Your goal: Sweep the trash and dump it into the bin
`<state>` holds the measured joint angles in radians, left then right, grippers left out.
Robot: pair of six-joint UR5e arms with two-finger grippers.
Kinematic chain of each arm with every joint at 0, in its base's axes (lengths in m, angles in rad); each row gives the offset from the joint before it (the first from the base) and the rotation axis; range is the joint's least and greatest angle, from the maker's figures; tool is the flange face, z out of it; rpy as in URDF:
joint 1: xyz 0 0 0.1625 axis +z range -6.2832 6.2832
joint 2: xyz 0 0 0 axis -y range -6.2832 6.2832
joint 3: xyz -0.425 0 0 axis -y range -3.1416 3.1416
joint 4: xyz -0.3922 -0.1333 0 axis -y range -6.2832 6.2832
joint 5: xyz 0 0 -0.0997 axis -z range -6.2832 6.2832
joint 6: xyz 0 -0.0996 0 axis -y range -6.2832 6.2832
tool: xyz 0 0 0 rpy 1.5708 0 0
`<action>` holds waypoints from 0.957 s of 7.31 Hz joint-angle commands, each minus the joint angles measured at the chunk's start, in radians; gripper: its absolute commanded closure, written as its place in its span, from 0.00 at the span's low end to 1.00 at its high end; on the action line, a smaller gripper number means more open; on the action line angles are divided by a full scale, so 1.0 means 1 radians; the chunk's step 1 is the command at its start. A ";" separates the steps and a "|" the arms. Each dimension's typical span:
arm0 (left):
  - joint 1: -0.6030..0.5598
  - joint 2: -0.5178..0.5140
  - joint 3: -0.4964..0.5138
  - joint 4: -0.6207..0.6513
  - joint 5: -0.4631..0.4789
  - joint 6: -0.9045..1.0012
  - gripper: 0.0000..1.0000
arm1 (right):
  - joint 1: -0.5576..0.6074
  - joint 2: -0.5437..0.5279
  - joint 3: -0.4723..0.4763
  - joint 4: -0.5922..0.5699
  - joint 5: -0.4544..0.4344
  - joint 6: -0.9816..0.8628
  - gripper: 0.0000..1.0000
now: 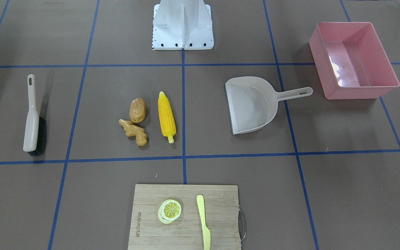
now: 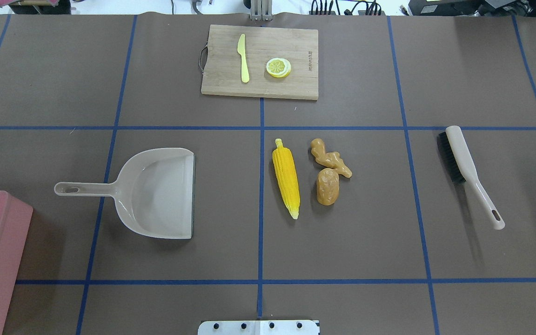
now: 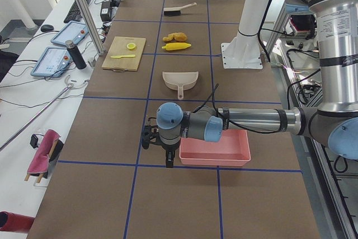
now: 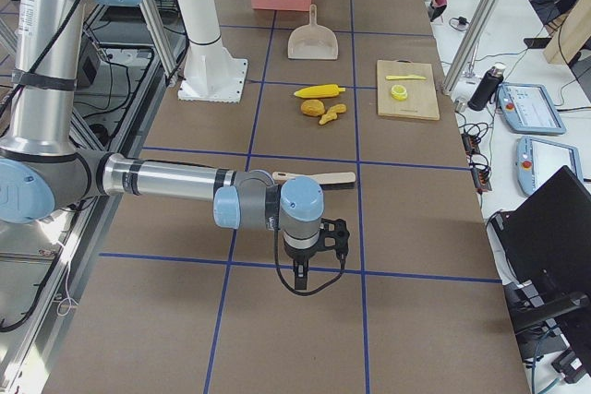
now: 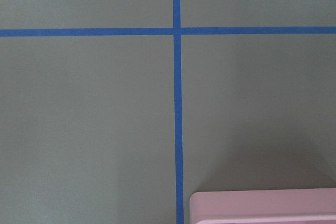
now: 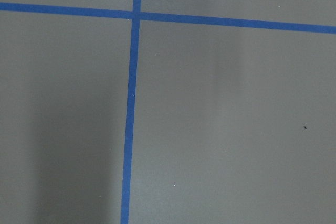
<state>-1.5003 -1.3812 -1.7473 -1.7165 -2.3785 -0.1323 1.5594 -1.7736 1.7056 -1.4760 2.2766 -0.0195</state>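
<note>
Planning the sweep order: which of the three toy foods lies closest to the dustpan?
The yellow corn cob: it lies between the dustpan and the potato and ginger root, which sit on its far side.

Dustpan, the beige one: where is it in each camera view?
Front-facing: dustpan right of centre, handle toward the pink bin.
Overhead: dustpan left of centre, handle pointing left.
Exterior left: dustpan mid-table, beyond the bin.
Exterior right: dustpan far off, before the bin.
Left wrist: absent.
Right wrist: absent.
Landmark: the pink bin off its handle end.
</note>
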 commanded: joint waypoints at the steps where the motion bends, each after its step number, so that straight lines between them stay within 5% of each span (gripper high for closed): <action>1: 0.000 0.001 0.000 0.000 -0.001 -0.001 0.02 | 0.001 0.000 -0.004 0.002 0.000 -0.003 0.00; 7: -0.003 0.010 -0.021 0.002 -0.002 0.007 0.02 | 0.002 -0.001 0.034 -0.015 0.004 0.012 0.00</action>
<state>-1.5040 -1.3726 -1.7659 -1.7146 -2.3812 -0.1281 1.5612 -1.7737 1.7327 -1.4872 2.2807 -0.0092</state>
